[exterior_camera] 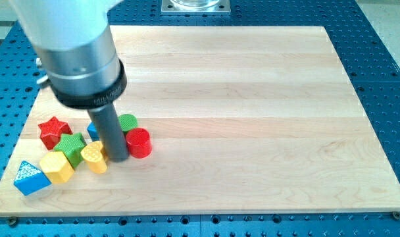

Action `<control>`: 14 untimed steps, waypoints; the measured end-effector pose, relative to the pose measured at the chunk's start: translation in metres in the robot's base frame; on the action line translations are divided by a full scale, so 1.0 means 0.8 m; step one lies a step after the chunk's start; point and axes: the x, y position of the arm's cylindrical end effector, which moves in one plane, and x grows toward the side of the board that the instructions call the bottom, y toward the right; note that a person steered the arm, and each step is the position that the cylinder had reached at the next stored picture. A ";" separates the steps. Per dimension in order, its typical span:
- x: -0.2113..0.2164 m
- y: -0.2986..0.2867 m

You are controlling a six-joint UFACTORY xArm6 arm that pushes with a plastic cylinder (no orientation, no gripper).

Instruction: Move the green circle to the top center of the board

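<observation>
The green circle (128, 122) lies at the lower left of the wooden board (239, 99), partly hidden behind my rod. My tip (118, 158) rests on the board just below the green circle, between the red cylinder (139, 143) on its right and the yellow heart-shaped block (94, 156) on its left. The tip stands very close to the green circle and the red cylinder; I cannot tell whether it touches them.
A red star (54, 131), a green star (72, 147), a yellow hexagon (57, 166) and a blue triangle (30, 178) cluster to the left of the tip. A blue block (93, 130) peeks out behind the rod. The arm's wide grey body (75, 46) covers the upper left.
</observation>
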 end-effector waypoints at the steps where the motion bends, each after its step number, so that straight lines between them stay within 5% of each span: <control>1: -0.038 0.004; 2: -0.097 0.016; 3: -0.148 0.107; 5: -0.169 0.238; 6: -0.239 0.201; 8: -0.163 0.215; 10: -0.263 0.179; 12: -0.206 0.179; 14: -0.276 0.161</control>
